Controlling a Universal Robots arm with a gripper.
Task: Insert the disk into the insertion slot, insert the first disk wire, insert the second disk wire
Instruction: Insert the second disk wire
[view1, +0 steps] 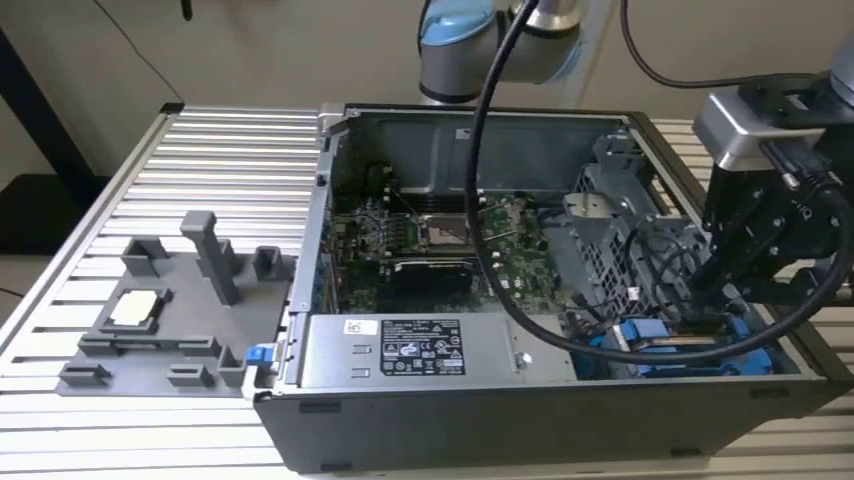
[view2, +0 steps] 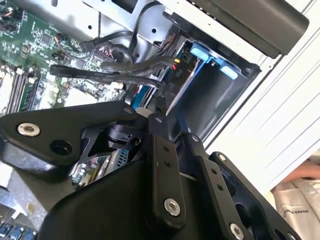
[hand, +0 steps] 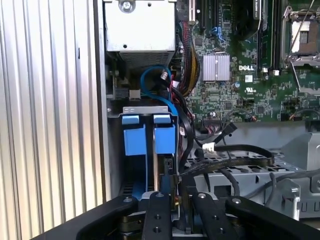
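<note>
The disk (hand: 164, 138), in its blue carrier frame, sits down inside the insertion slot (hand: 145, 109), a grey metal bay at the case's front corner on the exterior view's right. Its blue frame (view1: 674, 342) also shows there, and in the second wrist view (view2: 205, 53). My gripper (view1: 703, 312) reaches down into the case right at that bay. In both wrist views its black fingers (hand: 158, 210) close in together at the disk's edge. They pinch a black wire connector (view2: 174, 74) at the disk's edge. Black wires (view2: 115, 67) trail from there towards the motherboard.
The open computer case (view1: 441, 440) lies on a slatted aluminium table (view1: 200, 130). Inside are the green motherboard (view1: 441, 225), a labelled power supply (view1: 420, 345) and a perforated grey cage (view1: 614, 230). A grey fixture (view1: 174, 320) stands at the exterior view's left. A blue cable (hand: 150, 75) loops behind the bay.
</note>
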